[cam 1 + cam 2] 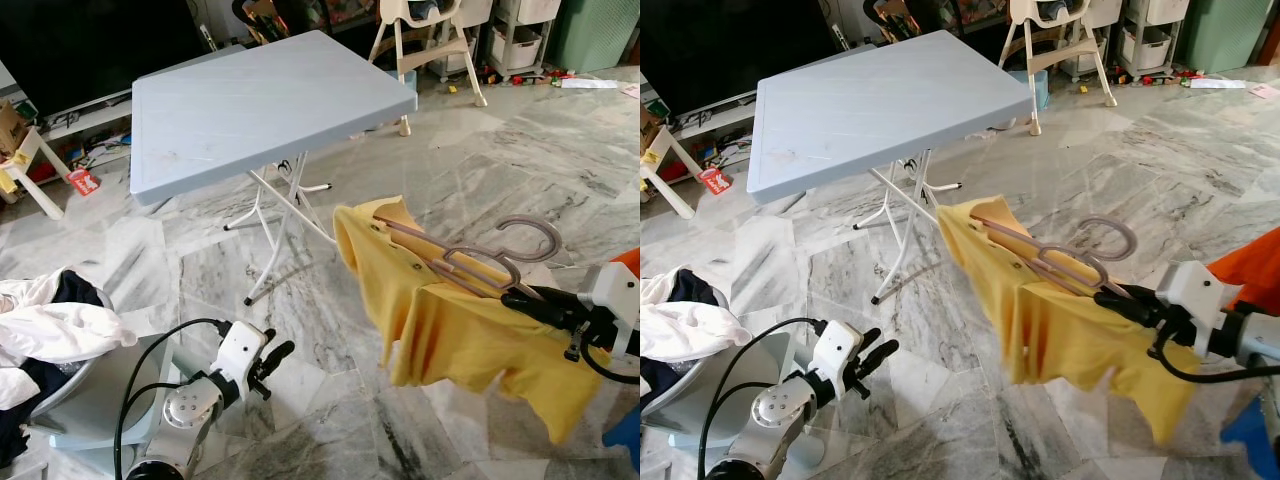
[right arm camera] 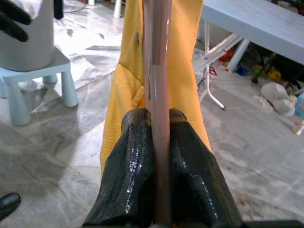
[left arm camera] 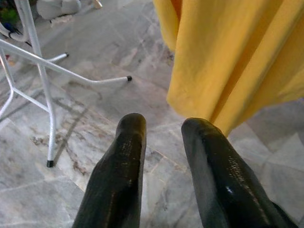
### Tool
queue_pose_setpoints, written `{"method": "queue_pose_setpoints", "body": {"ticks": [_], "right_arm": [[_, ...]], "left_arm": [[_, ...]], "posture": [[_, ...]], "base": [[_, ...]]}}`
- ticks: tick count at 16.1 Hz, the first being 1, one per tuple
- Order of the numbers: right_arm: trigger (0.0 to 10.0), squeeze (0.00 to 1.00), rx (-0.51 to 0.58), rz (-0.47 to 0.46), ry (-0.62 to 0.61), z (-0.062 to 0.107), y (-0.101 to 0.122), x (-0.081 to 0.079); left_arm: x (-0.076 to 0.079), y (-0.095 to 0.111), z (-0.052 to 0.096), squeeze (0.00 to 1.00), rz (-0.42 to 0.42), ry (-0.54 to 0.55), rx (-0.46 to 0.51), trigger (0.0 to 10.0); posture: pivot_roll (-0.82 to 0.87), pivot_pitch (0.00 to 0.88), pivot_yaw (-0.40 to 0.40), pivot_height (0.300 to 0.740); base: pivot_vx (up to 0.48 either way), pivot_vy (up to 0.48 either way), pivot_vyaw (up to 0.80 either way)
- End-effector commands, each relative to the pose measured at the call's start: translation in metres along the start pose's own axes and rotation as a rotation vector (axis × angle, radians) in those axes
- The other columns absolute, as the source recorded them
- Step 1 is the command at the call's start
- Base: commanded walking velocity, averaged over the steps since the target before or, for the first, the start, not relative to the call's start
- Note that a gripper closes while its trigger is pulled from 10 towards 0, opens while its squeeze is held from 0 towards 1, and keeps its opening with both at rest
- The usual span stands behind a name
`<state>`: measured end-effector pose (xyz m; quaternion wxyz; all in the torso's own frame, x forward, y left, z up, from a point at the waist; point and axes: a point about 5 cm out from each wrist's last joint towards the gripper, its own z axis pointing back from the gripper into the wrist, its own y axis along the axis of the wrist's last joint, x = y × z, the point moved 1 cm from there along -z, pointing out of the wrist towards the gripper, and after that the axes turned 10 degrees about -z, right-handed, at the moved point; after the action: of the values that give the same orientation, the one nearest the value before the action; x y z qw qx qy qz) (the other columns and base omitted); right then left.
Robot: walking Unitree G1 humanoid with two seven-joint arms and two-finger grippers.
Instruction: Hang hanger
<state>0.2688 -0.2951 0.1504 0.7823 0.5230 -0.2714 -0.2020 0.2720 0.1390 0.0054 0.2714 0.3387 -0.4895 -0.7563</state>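
Observation:
A pinkish-grey hanger [image 1: 470, 258] carries a yellow shirt [image 1: 450, 330] that droops over the marble floor. My right gripper [image 1: 512, 297] is shut on the hanger's bar, holding it out level at the right; the hook [image 1: 530, 238] curls upward. In the right wrist view the hanger bar [image 2: 156, 71] runs between the fingers [image 2: 135, 156] with the yellow shirt [image 2: 126, 66] beyond. My left gripper [image 1: 276, 358] hangs low at the left, slightly open and holding nothing; in its wrist view the shirt's hem [image 3: 228, 66] hangs at the upper right.
A light-blue folding table [image 1: 250, 105] on white legs [image 1: 275, 235] stands ahead. A grey laundry basket [image 1: 60, 375] with white and dark clothes sits on a small stool at the left. A high chair [image 1: 430, 40] and storage boxes stand at the back.

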Motion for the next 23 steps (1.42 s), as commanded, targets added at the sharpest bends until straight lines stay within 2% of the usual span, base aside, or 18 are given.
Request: {"method": "queue_pose_setpoints", "body": {"ticks": [1,2,5,8,9,13,14,15,17,20,23], "right_arm": [[10.0,0.00,0.037,0.028,0.031,-0.008,0.009,-0.005],[10.0,0.00,0.008,0.007,0.104,-0.011,0.001,-0.021],[10.0,0.00,-0.033,-0.039,0.176,-0.003,-0.002,-0.033],[10.0,0.00,-0.039,-0.042,0.167,-0.003,-0.001,-0.034],[10.0,0.00,-0.040,-0.051,0.171,-0.004,0.000,-0.037],[10.0,0.00,-0.039,-0.075,0.194,-0.007,0.000,-0.045],[10.0,0.00,-0.046,-0.081,0.196,-0.007,-0.001,-0.046],[10.0,0.00,-0.050,-0.083,0.194,-0.006,-0.002,-0.046],[10.0,0.00,-0.055,-0.093,0.195,-0.005,-0.003,-0.047],[10.0,0.00,-0.051,-0.103,0.220,-0.005,0.001,-0.050],[10.0,0.00,-0.046,-0.121,0.289,-0.003,0.009,-0.059]], "left_arm": [[-0.011,0.008,-0.001,1.00,-0.047,0.026,0.017,10.0],[-0.020,0.022,-0.008,1.00,-0.048,0.055,0.075,10.0],[-0.022,0.032,-0.010,1.00,-0.033,0.009,0.134,10.0],[-0.012,0.042,-0.015,1.00,-0.016,-0.069,0.193,10.0],[-0.003,0.048,-0.017,1.00,-0.004,-0.110,0.226,10.0],[0.007,0.046,-0.017,1.00,-0.006,-0.131,0.231,10.0],[0.002,0.047,-0.017,1.00,-0.012,-0.085,0.240,10.0],[-0.011,0.053,-0.017,1.00,-0.024,0.001,0.260,10.0],[-0.026,0.059,-0.016,1.00,0.006,0.067,0.282,10.0],[-0.028,0.054,-0.017,1.00,0.010,0.065,0.250,10.0],[-0.019,0.053,-0.027,1.00,0.085,0.000,0.236,10.0]], "posture": [[-0.16,0.027,0.180,0.740],[-0.16,0.029,0.179,0.740],[-0.17,0.033,0.185,0.740],[-0.18,0.036,0.186,0.740],[-0.18,0.039,0.186,0.740],[-0.18,0.042,0.187,0.740],[-0.18,0.042,0.189,0.740],[-0.18,0.043,0.190,0.740],[-0.18,0.042,0.189,0.740],[-0.18,0.042,0.189,0.740],[-0.19,0.046,0.189,0.740]], "base": [[0.000,0.000,0.00],[0.000,0.000,0.00],[0.000,0.000,0.00],[0.000,0.000,0.00],[0.000,0.000,0.00],[0.000,0.000,0.00],[0.000,0.000,0.00],[0.000,0.000,0.00],[0.000,0.000,0.00],[0.000,0.000,0.00],[0.000,0.000,0.00]]}}
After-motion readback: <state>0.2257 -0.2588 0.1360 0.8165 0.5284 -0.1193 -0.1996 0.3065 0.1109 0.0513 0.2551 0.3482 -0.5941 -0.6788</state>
